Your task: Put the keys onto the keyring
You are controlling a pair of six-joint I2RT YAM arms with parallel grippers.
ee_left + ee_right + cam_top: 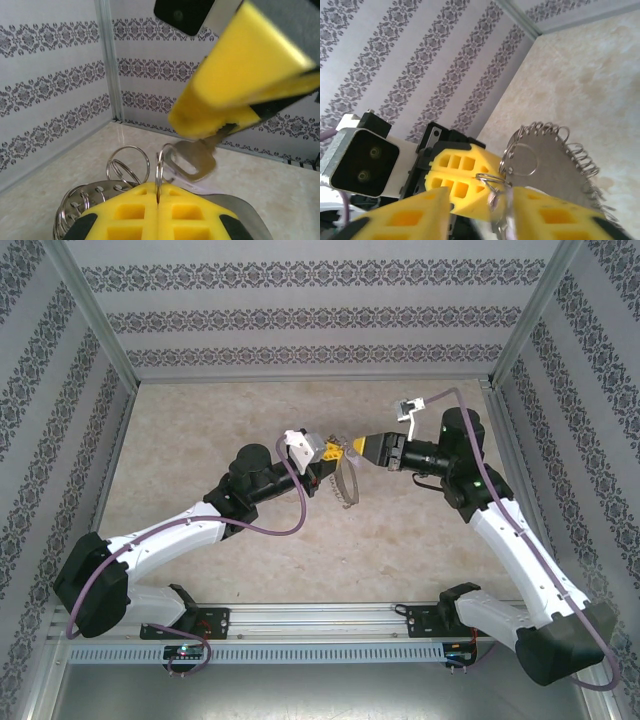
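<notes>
Left jaws pinching ring-fringed grey keyring (555,167), right jaws parted around flat metal key (195,159)

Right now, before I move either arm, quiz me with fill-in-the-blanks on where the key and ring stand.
The left tool is ____ on a thin silvery wire ring.
The small silvery metal key juts from the ____ fingers of the right tool.
The large grey keyring is fringed with small silvery ____.
Missing: shut; yellow; rings.

The left gripper (333,451) and right gripper (364,446) meet tip to tip above the beige table (200,430), the keyring (346,487) hanging just beneath them.
</notes>
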